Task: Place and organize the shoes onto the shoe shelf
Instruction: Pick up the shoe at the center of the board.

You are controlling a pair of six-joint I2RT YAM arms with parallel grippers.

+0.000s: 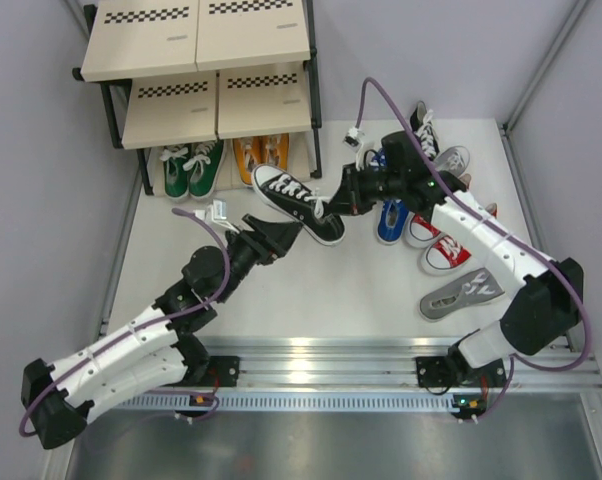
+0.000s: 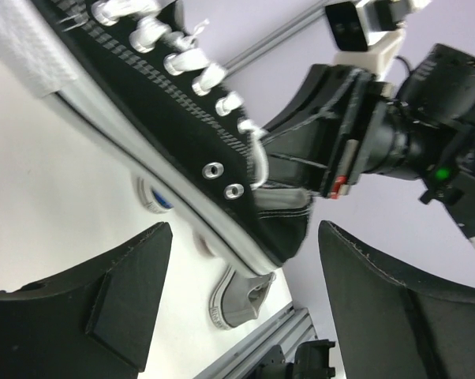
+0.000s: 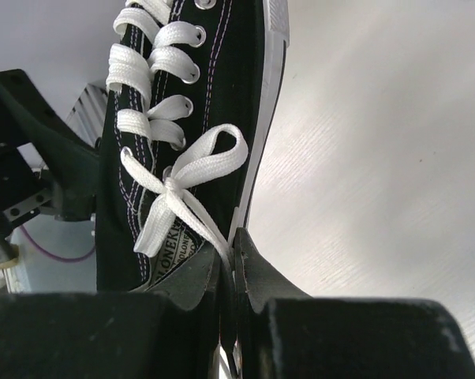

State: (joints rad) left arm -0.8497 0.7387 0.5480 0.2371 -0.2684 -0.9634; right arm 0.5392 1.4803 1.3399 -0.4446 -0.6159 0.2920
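A black shoe (image 1: 299,203) hangs above the white table just in front of the shoe shelf (image 1: 196,60). My right gripper (image 3: 236,251) is shut on the rim of its heel opening, by the lace bow, and also shows at the shoe's right end from above as the right gripper (image 1: 344,196). The black shoe (image 3: 186,87) takes up part of that wrist view. My left gripper (image 1: 279,236) stands open under the heel; its fingers (image 2: 103,300) are wide apart and clear of the black shoe (image 2: 166,110). A green pair (image 1: 191,170) and an orange pair (image 1: 261,153) sit on the lowest tier.
At the right of the table lie a blue shoe (image 1: 391,220), red shoes (image 1: 447,250), a grey shoe (image 1: 461,295), a second grey shoe (image 1: 453,160) and another black shoe (image 1: 424,128). The two upper shelf boards are bare. An aluminium rail (image 1: 381,365) runs along the near edge.
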